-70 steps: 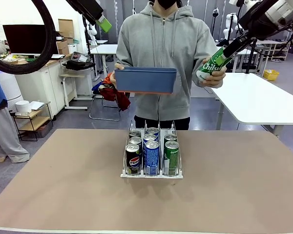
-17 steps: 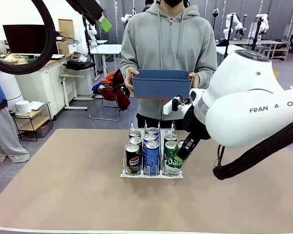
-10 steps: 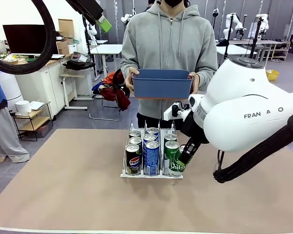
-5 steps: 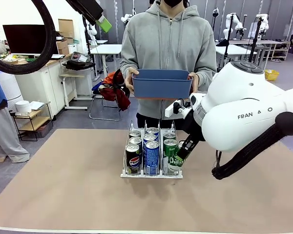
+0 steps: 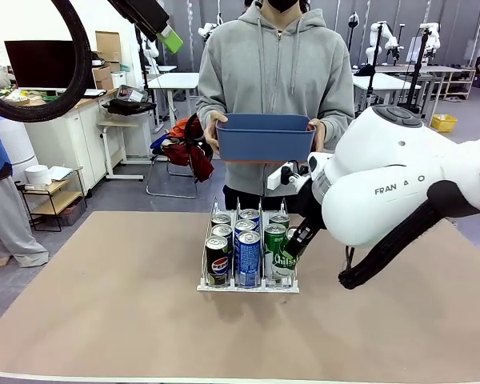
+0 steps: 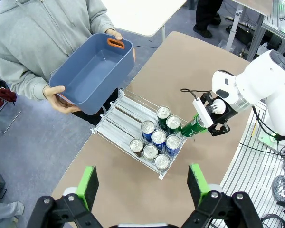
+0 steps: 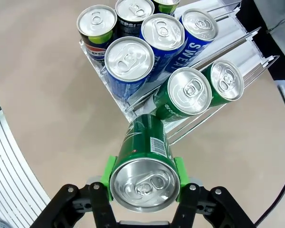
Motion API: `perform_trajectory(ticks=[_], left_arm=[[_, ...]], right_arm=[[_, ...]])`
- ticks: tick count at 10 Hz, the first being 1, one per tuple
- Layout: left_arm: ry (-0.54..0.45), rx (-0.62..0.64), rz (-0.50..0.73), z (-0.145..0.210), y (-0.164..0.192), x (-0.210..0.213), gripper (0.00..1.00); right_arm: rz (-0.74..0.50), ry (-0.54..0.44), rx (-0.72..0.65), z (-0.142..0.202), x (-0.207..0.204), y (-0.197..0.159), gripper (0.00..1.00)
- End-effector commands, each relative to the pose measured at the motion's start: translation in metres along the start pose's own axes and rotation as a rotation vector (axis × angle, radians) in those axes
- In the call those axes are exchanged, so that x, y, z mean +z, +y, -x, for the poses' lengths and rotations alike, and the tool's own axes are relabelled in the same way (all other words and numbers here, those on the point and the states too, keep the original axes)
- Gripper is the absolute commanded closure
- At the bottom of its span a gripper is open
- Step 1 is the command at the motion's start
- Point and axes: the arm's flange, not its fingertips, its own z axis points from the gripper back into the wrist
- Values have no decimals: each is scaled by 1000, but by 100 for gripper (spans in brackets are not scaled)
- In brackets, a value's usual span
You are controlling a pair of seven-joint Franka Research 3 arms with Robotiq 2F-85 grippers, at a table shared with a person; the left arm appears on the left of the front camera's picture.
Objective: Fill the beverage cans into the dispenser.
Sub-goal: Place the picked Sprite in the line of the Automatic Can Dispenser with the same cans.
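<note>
Bare brown table (image 5: 104, 320) lay open to the left, right and front of the dispenser (image 5: 248, 284), whose right-hand lane edge sat just ahead of the right gripper (image 7: 143, 178). That claw was clenched on a green can (image 7: 145, 159), tilted, its base against the rack's outer divider beside two standing green cans (image 7: 190, 92). Left gripper (image 6: 141, 183) hung high above, fingers spread wide, grasping nothing.

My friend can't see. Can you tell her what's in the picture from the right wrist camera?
The right claw grips a green can, tilting its far end against the dispenser beside two more green cans. Blue cans and black cans fill the other lanes.
</note>
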Motion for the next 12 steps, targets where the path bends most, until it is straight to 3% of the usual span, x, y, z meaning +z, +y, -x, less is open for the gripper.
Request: perform_trajectory(ticks=[1, 6, 8, 12], left_arm=[[-6, 2, 13, 3, 1, 0, 0], [-6, 2, 13, 3, 1, 0, 0], [-6, 2, 13, 3, 1, 0, 0], [-6, 2, 13, 3, 1, 0, 0]], right_arm=[[60, -48, 5, -19, -7, -18, 42], [22, -1, -14, -34, -35, -29, 42], [-64, 87, -44, -37, -45, -32, 42], [-88, 148, -57, -36, -49, -31, 42]])
